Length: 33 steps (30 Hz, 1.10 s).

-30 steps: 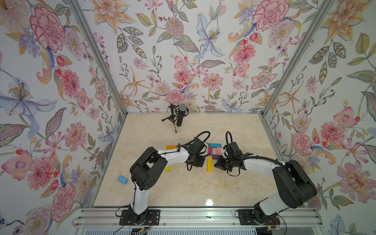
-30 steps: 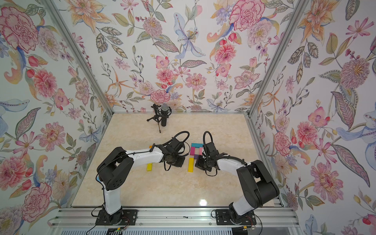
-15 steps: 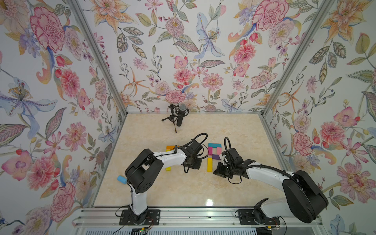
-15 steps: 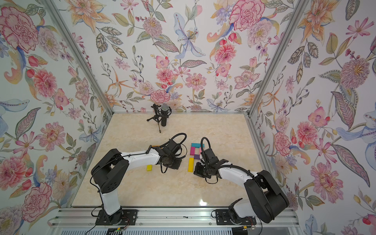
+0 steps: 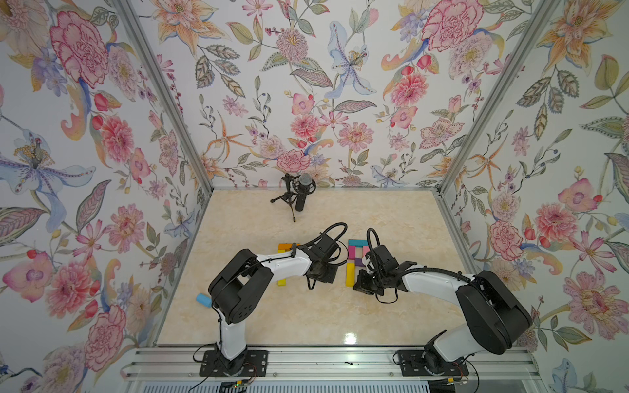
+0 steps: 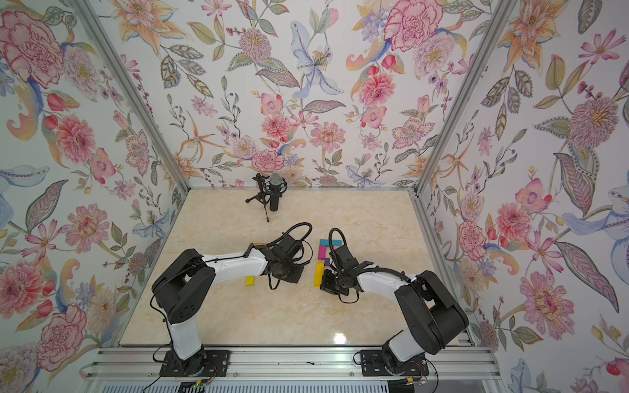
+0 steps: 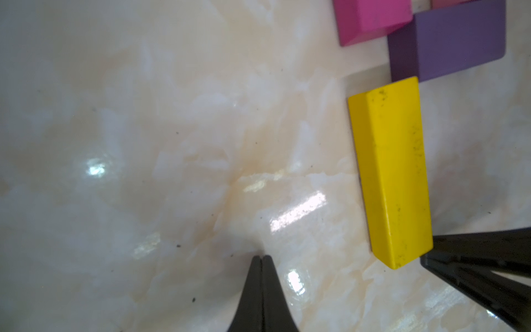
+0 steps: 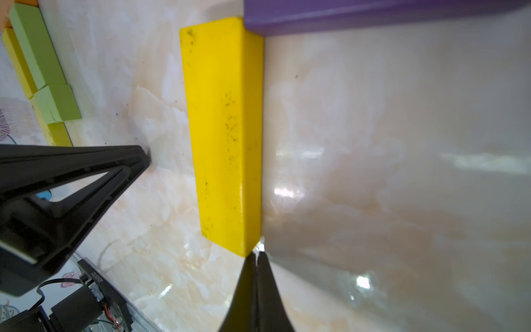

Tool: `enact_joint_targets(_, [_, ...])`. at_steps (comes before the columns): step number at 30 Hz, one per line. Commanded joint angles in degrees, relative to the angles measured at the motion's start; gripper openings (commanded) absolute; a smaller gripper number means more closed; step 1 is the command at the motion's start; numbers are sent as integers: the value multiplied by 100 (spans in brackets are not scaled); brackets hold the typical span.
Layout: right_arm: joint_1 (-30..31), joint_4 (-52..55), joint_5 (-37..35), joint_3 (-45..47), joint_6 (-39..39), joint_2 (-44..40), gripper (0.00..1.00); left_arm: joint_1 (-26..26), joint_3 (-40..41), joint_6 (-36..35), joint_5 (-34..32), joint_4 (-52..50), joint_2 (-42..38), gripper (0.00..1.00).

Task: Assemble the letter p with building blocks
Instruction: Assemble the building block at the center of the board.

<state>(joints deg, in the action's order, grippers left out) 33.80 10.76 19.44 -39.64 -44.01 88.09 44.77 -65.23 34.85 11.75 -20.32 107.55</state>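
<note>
The building blocks form a figure in both top views: a teal block at the far end, then magenta and purple blocks, and a long yellow block running toward the front. My left gripper is shut and empty, on the floor just left of the yellow block. My right gripper is shut and empty, its tip at the near corner of the yellow block. The purple block butts against the yellow one's far end.
Spare lime green blocks lie beside yellow ones to the left, partly under my left arm, with an orange block beside them. A light blue block lies by the left wall. A black microphone on its tripod stands at the back.
My right gripper has drawn back toward the front, from beside the purple block to the yellow block's near end. My left gripper has barely moved. Both stay shut.
</note>
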Motion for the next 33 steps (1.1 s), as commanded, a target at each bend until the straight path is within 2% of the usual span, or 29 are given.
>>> enact_joint_targets(1, [50,-55,-56,-205,-47,179,0,-118,98,-129,-94,-94,-58,0])
enact_joint_targets(10, [14,-43,-17,-181,-55,113,0,-145,59,-155,-2,-106,-13,0])
enact_joint_targets(20, [-62,-42,-19,-220,-2,129,0,-129,11,-198,407,10,3,0])
enact_joint_targets(33, [-223,-4,51,-249,75,19,0,154,-67,-285,691,-10,115,0])
